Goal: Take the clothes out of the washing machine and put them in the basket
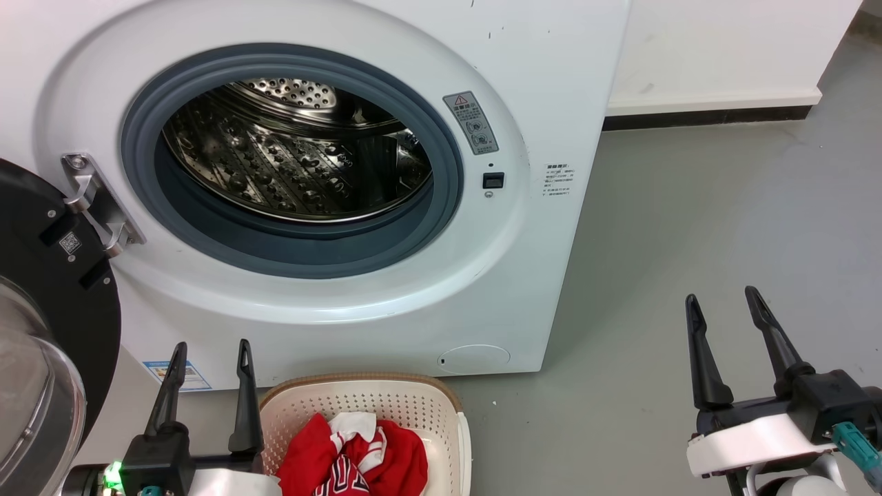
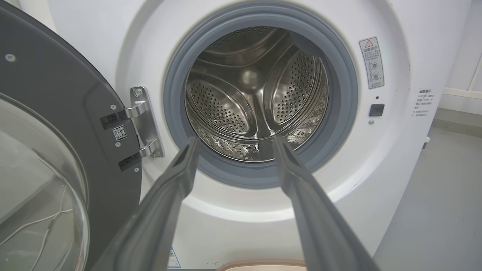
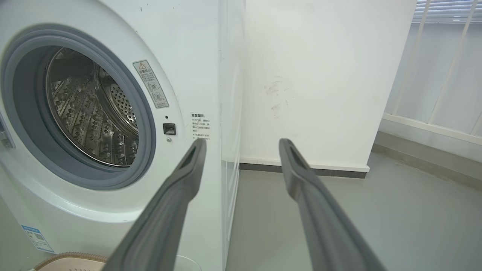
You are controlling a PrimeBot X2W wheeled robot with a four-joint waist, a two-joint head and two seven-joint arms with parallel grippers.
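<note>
The white washing machine stands with its round glass door swung open to the left. Its steel drum holds no fabric that I can see, as the left wrist view of the drum also shows. Red clothes with white trim lie bunched in the cream basket on the floor before the washer. My left gripper is open just left of the basket, with nothing between its fingers. My right gripper is open over the grey floor, well to the right.
Grey floor stretches right of the washer to a white wall with a dark skirting. The open door crowds the left side. In the right wrist view a railing stands beyond the wall's corner.
</note>
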